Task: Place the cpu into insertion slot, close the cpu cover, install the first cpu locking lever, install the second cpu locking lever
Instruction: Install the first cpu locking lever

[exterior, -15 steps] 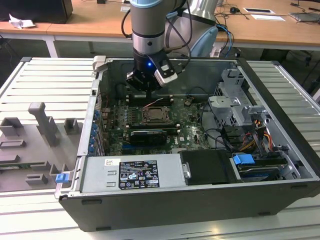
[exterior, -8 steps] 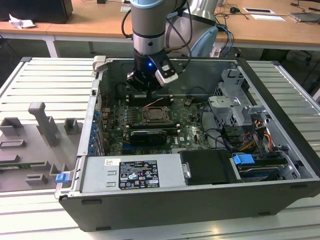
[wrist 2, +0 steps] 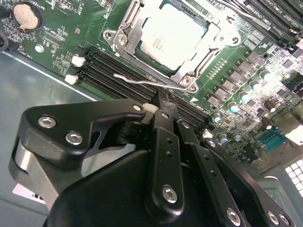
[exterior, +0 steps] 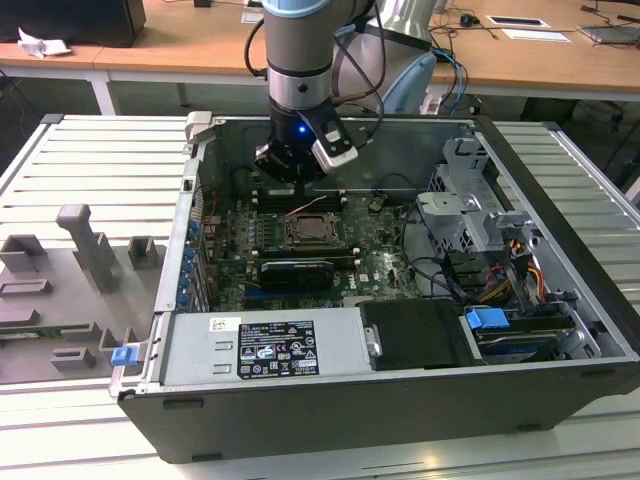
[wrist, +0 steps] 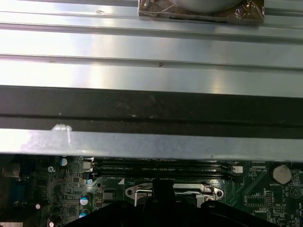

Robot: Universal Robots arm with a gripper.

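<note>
An open grey computer case [exterior: 400, 400] is seen lying on a ribbed aluminium bench [exterior: 90, 160], with the green motherboard [exterior: 380, 245] exposed inside. The arm's black pincer [wrist 2: 163, 101] is lowered over the socket's far edge, its narrow fingers drawn together on nothing beside a thin bent steel locking lever [wrist 2: 142, 81]. The pale, matte cpu [wrist 2: 173, 35] is already seated in the insertion slot [wrist 2: 137, 47], framed by the shiny stamped cpu cover [wrist 2: 201, 59]. The springy wire is best judged as needing a firm, square grip, swung steadily sideways under its catch so it cannot slip out and scrape the board.
</note>
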